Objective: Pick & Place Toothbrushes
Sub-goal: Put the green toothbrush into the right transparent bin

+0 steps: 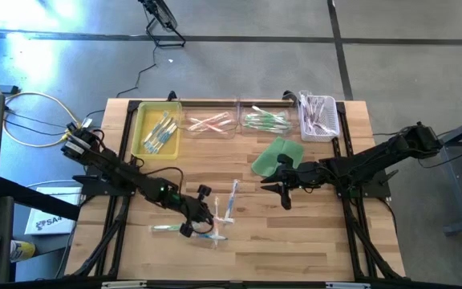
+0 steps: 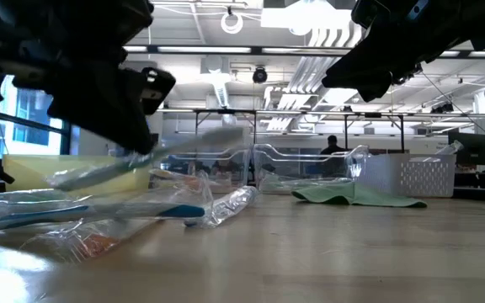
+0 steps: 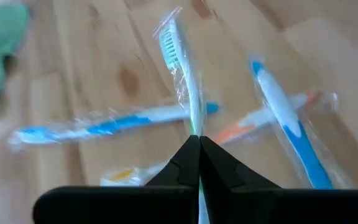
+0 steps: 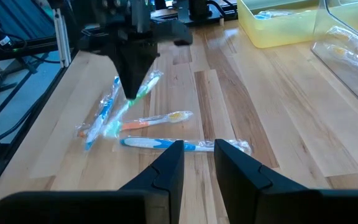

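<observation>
From above, we see the left end effector [image 1: 212,215] over loose toothbrushes [image 1: 229,202] on the wooden surface [image 1: 295,241], near the green cloth [image 1: 277,156].

From low down, a green toothbrush [image 2: 154,156] tilts up off the surface.

In the left wrist view, the fingers [image 3: 182,163] pinch that green toothbrush [image 3: 180,68].

In the right wrist view, the right end effector [image 4: 197,160] waits near the cloth, fingers a little apart, holding nothing.

Glossy clear plastic wraps the toothbrushes [image 4: 143,118] below the matt black left tool [image 4: 131,93]; the worktop [image 1: 311,233] is smooth pale wood.
</observation>
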You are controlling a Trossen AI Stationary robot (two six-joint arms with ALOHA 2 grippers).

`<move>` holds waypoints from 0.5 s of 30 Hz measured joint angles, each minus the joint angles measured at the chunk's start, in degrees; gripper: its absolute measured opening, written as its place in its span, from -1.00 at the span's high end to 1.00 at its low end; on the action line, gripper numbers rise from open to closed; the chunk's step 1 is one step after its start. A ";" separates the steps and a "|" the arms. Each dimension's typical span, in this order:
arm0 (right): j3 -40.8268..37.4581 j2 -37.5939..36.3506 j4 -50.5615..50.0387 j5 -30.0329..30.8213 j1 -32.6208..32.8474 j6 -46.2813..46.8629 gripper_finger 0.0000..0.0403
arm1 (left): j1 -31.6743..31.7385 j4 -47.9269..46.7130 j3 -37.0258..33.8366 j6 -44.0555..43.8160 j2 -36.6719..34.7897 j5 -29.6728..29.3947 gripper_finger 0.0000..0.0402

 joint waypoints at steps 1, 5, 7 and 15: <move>0.00 0.00 -0.01 0.02 0.00 0.00 0.60 | 0.48 -0.09 0.00 0.43 -0.90 0.06 1.00; 0.00 0.00 -0.19 0.01 0.00 -0.06 0.60 | 2.04 -1.34 -0.02 2.90 -4.60 0.05 1.00; 0.00 0.00 -0.26 0.02 0.01 -0.07 0.60 | 2.87 -0.72 -0.02 4.46 -6.24 0.05 1.00; 0.00 0.00 -0.28 0.02 0.00 -0.20 0.60 | 7.52 -1.84 -0.02 8.53 -13.41 2.70 1.00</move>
